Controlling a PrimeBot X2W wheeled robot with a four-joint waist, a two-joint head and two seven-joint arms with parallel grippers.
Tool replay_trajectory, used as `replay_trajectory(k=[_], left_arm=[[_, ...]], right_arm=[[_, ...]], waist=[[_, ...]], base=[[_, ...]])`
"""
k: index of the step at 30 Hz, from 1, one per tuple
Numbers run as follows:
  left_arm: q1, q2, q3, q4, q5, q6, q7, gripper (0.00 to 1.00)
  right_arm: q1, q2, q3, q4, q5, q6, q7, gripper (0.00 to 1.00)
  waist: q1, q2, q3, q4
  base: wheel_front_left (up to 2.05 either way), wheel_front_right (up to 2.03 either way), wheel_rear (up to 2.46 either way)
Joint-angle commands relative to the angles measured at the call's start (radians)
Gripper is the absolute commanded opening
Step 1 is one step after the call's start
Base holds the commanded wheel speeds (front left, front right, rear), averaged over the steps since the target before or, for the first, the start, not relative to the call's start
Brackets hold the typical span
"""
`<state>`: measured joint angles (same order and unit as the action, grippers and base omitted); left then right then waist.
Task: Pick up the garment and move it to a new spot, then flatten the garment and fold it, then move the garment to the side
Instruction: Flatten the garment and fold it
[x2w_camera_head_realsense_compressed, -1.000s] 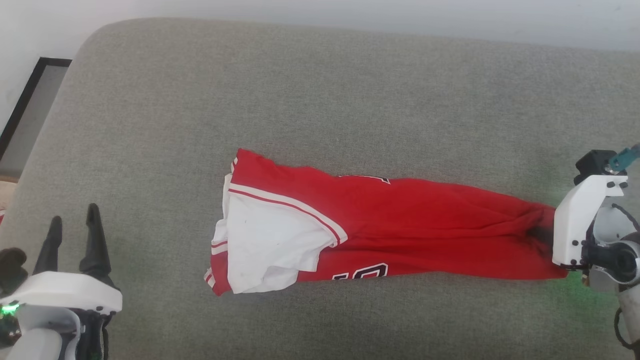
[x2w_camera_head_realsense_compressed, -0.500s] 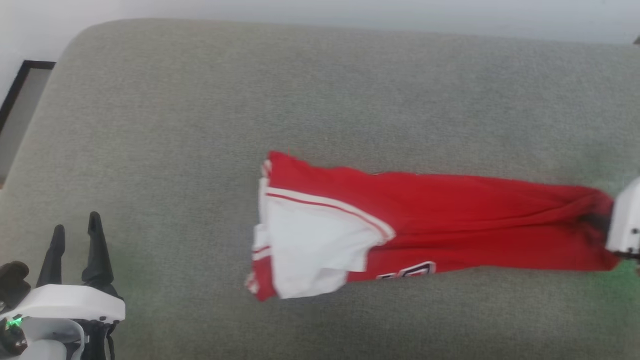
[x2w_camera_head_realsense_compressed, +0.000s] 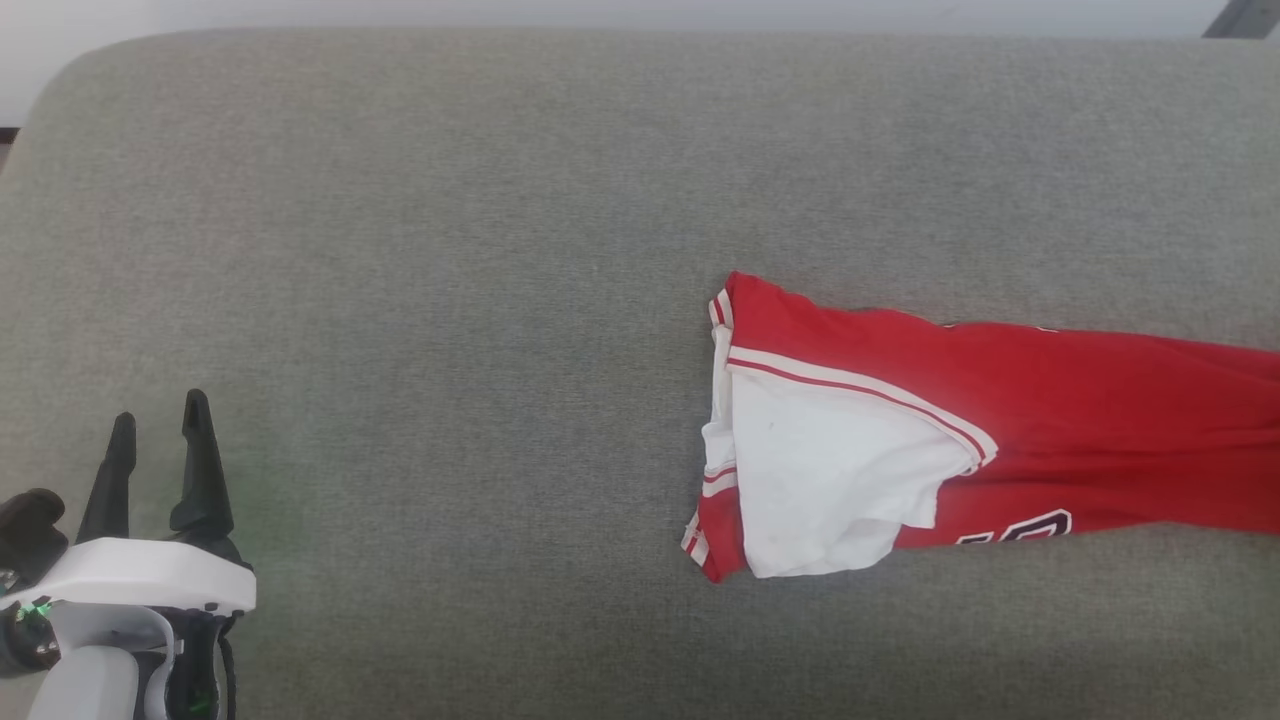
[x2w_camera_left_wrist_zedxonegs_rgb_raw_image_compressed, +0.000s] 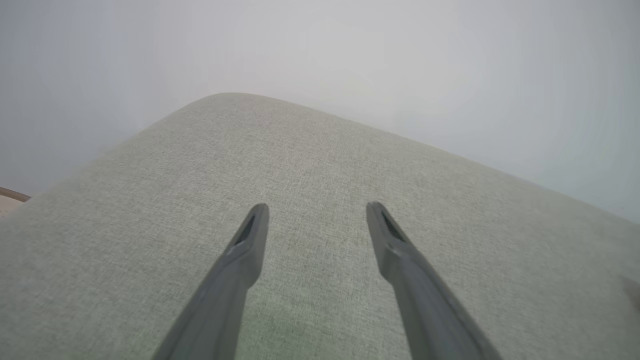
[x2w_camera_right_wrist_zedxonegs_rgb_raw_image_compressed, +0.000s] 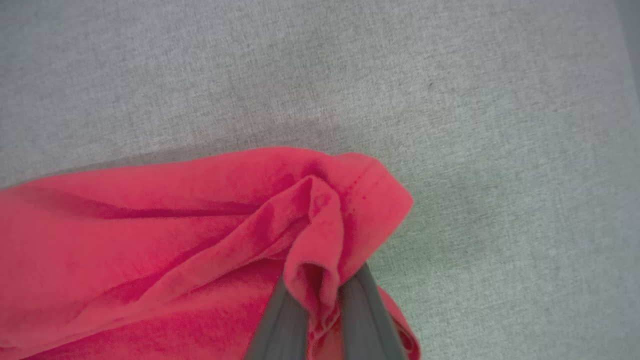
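Note:
The garment (x2w_camera_head_realsense_compressed: 1050, 420), a red jersey with a white sleeve and striped trim, lies stretched across the grey cushion (x2w_camera_head_realsense_compressed: 450, 250) and runs off the right edge of the head view. In the right wrist view my right gripper (x2w_camera_right_wrist_zedxonegs_rgb_raw_image_compressed: 320, 305) is shut on a bunched fold of the garment's (x2w_camera_right_wrist_zedxonegs_rgb_raw_image_compressed: 175, 215) red hem. My left gripper (x2w_camera_head_realsense_compressed: 158, 410) is at the lower left, far from the cloth. Its fingers stand open over bare cushion with nothing between them, as the left wrist view of the left gripper (x2w_camera_left_wrist_zedxonegs_rgb_raw_image_compressed: 317, 207) also shows.
The cushion's rounded far edge meets a pale wall (x2w_camera_head_realsense_compressed: 600, 12) at the top. A dark object (x2w_camera_head_realsense_compressed: 1245, 18) shows at the top right corner. Wide bare cushion lies between my left gripper and the garment.
My right gripper has shut on the garment's hem and dragged the garment to the right across the cushion. The head view has turned too. The left gripper has shifted a little.

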<state>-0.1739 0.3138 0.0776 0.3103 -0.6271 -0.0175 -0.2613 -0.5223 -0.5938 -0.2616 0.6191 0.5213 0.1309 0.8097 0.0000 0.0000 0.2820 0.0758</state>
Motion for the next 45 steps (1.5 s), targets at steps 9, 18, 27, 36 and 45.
replay_trajectory(k=[9, 18, 27, 36, 45], left_arm=[[-0.003, -0.006, 0.016, 0.014, 0.023, -0.022, -0.004, 1.0], [-0.003, -0.015, 0.012, 0.017, 0.035, -0.032, -0.004, 1.0], [-0.038, -0.031, -0.016, 0.039, 0.042, -0.045, -0.004, 1.0], [-0.062, -0.053, -0.032, 0.063, 0.046, -0.062, -0.004, 1.0], [-0.065, -0.061, -0.015, 0.082, 0.055, -0.071, -0.004, 1.0]], right_arm=[[0.028, 0.06, 0.102, -0.165, 0.058, 0.0, 0.052, 0.0], [0.113, 0.182, 0.267, -0.547, 0.123, 0.0, 0.179, 0.0], [0.096, 0.303, 0.451, -0.629, 0.123, 0.0, 0.214, 0.0], [0.044, 0.34, 0.562, -0.524, 0.121, 0.0, 0.162, 0.0], [0.013, 0.365, 0.585, -0.463, 0.145, 0.0, 0.125, 1.0]], waist=[[0.0, 0.0, -0.012, -0.024], [0.0, 0.0, -0.043, -0.01], [0.0, 0.0, -0.064, 0.062], [0.0, 0.0, -0.065, 0.13], [0.0, 0.0, -0.074, 0.123]], base=[[0.0, 0.0, 0.0], [0.0, 0.0, 0.0], [0.0, 0.0, 0.0], [0.0, 0.0, 0.0], [0.0, 0.0, 0.0]])
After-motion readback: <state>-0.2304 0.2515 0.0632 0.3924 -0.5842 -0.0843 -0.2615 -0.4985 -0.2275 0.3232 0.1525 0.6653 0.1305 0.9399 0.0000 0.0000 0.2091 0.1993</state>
